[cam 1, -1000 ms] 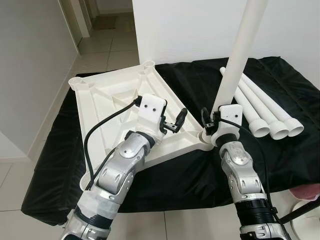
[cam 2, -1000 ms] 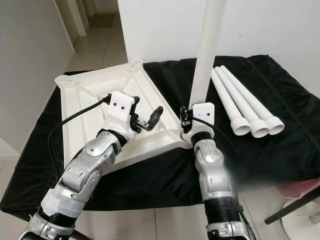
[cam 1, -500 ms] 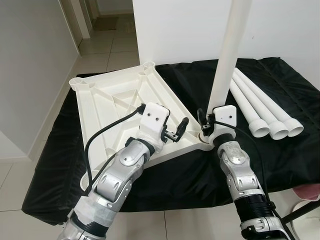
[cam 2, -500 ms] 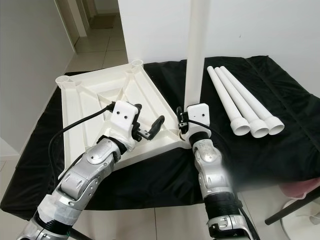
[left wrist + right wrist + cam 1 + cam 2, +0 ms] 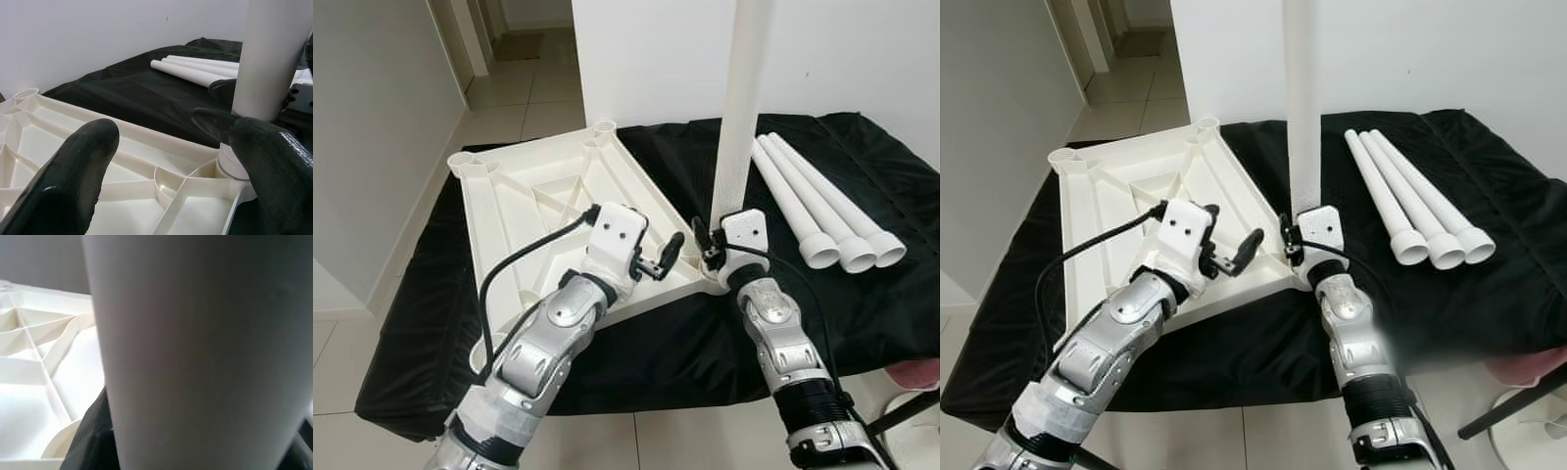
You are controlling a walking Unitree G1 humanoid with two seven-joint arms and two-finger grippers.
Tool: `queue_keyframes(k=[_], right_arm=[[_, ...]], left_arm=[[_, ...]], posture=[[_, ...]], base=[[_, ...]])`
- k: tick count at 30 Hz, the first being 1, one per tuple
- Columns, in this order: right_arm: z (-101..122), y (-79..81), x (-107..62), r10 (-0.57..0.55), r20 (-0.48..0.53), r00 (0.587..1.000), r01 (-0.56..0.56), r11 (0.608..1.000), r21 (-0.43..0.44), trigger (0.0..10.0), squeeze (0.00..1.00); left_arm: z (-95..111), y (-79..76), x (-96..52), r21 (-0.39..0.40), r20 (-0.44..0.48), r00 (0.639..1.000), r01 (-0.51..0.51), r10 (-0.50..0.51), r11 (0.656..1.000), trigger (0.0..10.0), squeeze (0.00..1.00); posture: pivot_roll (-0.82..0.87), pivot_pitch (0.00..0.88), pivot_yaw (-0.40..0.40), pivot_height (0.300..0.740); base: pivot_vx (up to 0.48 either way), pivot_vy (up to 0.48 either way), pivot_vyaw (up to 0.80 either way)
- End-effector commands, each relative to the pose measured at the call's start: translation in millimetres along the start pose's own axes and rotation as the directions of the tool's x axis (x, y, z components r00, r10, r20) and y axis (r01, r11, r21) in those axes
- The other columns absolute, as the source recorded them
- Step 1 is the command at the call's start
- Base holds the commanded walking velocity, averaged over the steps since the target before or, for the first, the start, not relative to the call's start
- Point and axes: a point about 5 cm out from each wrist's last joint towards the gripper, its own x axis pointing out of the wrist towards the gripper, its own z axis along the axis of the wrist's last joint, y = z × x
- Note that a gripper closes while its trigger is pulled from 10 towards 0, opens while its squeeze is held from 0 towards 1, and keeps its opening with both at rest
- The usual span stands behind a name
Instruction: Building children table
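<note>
From the head views, the right hand (image 5: 713,253) grasps an upright leg (image 5: 740,108) in the upturned tabletop's (image 5: 533,206) corner socket (three spare legs (image 5: 822,211) lie beyond). Left wrist view: the left hand (image 5: 161,161) hovers released beside it.

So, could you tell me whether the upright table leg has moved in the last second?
Yes: the table leg has swung from leaning toward the spare legs to upright.

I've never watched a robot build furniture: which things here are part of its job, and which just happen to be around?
Part of the job:
upturned white plastic tabletop
upright white leg tube, held by right gripper
three spare white leg tubes
left gripper, open over the tabletop

Just lying about:
black cloth
pink object
</note>
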Motion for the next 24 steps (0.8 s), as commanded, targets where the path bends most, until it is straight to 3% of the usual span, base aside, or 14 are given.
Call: queue_keyframes(k=[1, 6, 14, 24], right_arm=[[-16.3, 6.2, -4.3, 0.047, -0.077, 0.996, -0.047, 0.999, 0.005, 10.0, 0.00], [-19.1, 3.6, -4.2, 0.056, -0.091, 0.994, -0.054, 0.998, 0.027, 10.0, 0.00], [-21.2, 0.6, 3.6, 0.031, -0.128, 0.991, -0.008, 0.985, 0.173, 10.0, 0.00], [-27.3, 0.6, 4.9, 0.023, -0.171, 0.985, 0.018, 0.972, 0.235, 10.0, 0.00]], left_arm=[[1.8, -6.9, -1.7, 0.015, -0.003, 0.989, 0.147, -0.147, 0.989, 10.0, 0.00], [2.0, -6.9, -1.6, 0.016, -0.002, 0.989, 0.149, -0.149, 0.989, 10.0, 0.00], [5.4, -7.0, 0.6, 0.015, 0.009, 0.989, 0.146, -0.147, 0.989, 10.0, 0.00], [5.6, -5.9, -0.8, 0.016, 0.008, 0.990, 0.141, -0.141, 0.990, 10.0, 0.00]], posture=[[-0.08, 0.024, 0.086, 0.740], [-0.08, 0.025, 0.085, 0.740], [-0.08, 0.025, 0.085, 0.740], [-0.07, 0.023, 0.082, 0.740]], base=[[0.000, 0.000, 0.00], [0.000, 0.000, 0.00], [0.000, 0.000, 0.00], [0.000, 0.000, 0.00]])
